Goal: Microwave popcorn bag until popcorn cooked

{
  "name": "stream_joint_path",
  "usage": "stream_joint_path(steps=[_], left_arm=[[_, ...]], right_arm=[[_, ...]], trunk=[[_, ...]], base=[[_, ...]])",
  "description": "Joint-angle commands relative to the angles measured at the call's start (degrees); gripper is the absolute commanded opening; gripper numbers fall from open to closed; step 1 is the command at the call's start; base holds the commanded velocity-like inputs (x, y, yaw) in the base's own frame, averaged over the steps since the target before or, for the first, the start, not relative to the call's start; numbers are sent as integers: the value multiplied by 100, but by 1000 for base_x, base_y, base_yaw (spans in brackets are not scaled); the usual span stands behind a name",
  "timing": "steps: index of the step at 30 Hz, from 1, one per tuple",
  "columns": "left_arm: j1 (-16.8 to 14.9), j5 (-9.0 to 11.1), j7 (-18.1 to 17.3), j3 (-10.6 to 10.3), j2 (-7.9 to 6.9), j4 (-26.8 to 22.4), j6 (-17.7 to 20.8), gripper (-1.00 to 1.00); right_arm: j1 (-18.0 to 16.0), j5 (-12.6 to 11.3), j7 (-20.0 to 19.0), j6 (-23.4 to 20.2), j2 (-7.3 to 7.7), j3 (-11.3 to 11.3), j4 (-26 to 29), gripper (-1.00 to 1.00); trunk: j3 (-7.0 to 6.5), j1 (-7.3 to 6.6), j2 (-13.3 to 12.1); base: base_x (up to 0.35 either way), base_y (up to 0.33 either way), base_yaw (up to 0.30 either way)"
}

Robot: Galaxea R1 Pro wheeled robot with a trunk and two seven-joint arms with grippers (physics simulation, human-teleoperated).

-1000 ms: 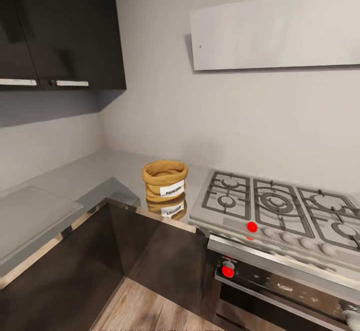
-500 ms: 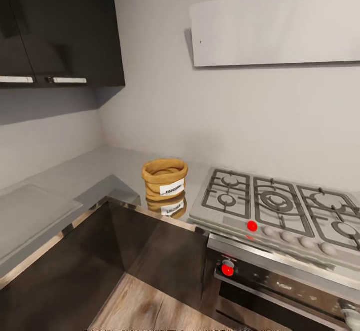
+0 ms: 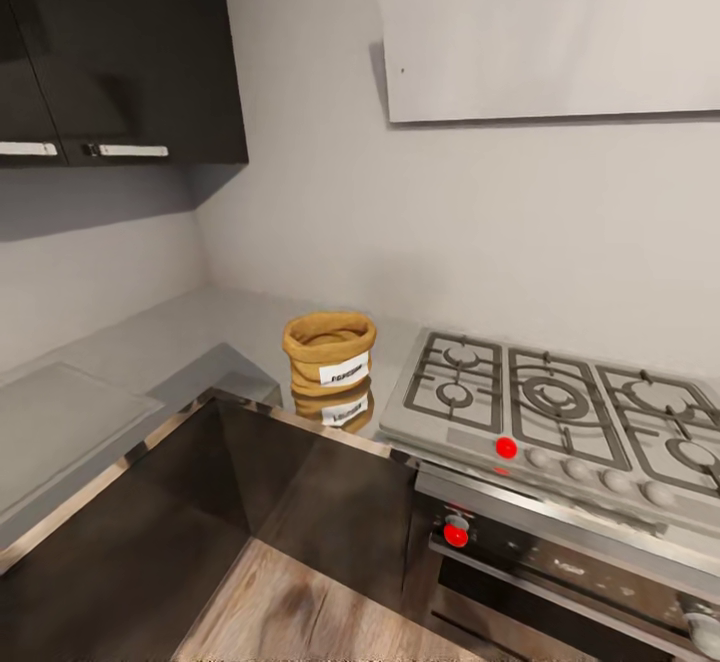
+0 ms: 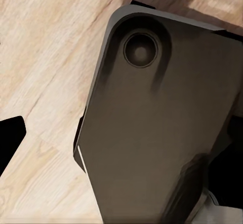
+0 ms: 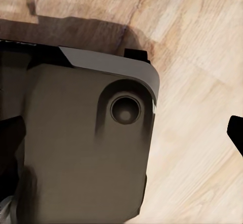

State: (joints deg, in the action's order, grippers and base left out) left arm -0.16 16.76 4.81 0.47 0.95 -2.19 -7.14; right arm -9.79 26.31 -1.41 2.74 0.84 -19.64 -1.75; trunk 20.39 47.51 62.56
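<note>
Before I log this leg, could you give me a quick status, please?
Grippers: state can't be told. Popcorn bag upright on countertop, left of gas hob. Nothing blocking it.

The white rectangular label (image 3: pixel 343 373) on the small tan-brown burlap popcorn sack (image 3: pixel 329 352) is too blurred to read, and the sack's inside is too dim to tell what it holds. The glossy grey steel-like desk (image 3: pixel 150 352) runs off the head view's left edge. The steel gas hob with dark grates (image 3: pixel 560 407) and the steel oven front with a red knob (image 3: pixel 560 567) below it are cut by the right edge. The dark wall cabinet (image 3: pixel 130 42) is cut at the top and left. In both wrist views, a dark grey rounded base panel (image 4: pixel 157 133) (image 5: pixel 81 148) covers much of the pale wooden floor (image 4: pixel 45 57) (image 5: pixel 202 82); black shapes at the picture edges, cut off, are too partial to identify, so each claw's state cannot be told.
</note>
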Motion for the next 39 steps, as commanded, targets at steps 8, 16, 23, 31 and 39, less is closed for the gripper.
stream_joint_path(steps=[8, 16, 23, 31, 39], left_arm=[[-2, 27, 4, -2, 1, 0, -15, 100], [-2, 28, -10, -7, 1, 8, -10, 100], [-2, 29, -32, -6, 1, 8, -6, 100], [-2, -9, -33, -23, 1, 8, -6, 100], [-2, -18, -33, -29, 6, 8, -6, 100]], right_arm=[[-7, 33, 9, 19, -11, -49, -18, 100], [-7, 20, 14, 75, -20, -62, -18, 100], [-6, 16, 168, 143, -44, -58, -20, 100], [-6, 19, 362, 228, -48, -58, -23, 100], [-5, 23, 432, 233, -57, -57, -27, 100]], trunk=[[79, 0, 4], [152, 0, 4], [216, 0, 4], [289, 0, 4], [361, 0, 4]], base=[[0, 0, 0], [0, 0, 0], [0, 0, 0], [0, 0, 0], [0, 0, 0]])
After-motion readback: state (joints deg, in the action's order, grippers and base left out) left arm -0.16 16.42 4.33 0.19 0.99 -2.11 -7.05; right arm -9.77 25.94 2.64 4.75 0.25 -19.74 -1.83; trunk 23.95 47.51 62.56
